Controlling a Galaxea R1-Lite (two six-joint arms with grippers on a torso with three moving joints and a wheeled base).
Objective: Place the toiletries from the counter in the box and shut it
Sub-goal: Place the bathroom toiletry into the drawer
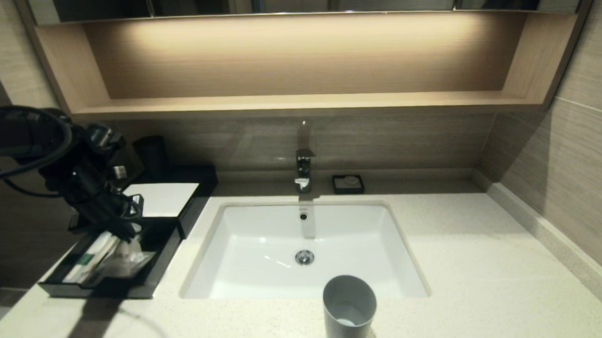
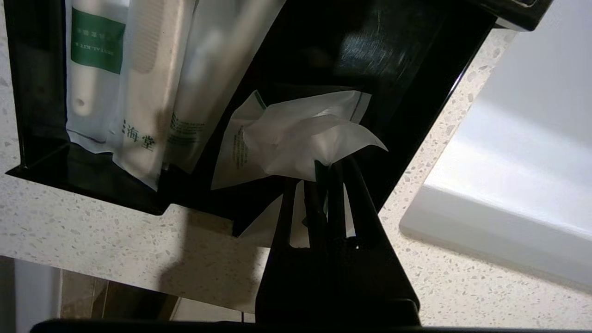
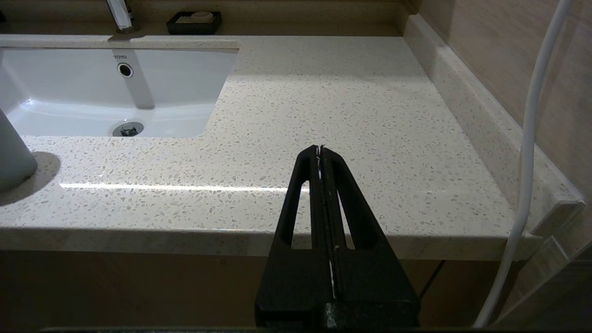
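Left gripper [image 2: 326, 169], pinched shut on a crumpled sachet [image 2: 305, 138] over the box's open drawer [image 1: 152, 274], could drag it out if withdrawn before letting go.

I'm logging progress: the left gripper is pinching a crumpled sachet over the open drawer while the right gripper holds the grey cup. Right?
Not quite. The right gripper holds nothing: in the right wrist view its jaws are shut and empty near the counter's front edge, the grey cup standing apart. The left gripper does pinch the sachet over the open drawer.
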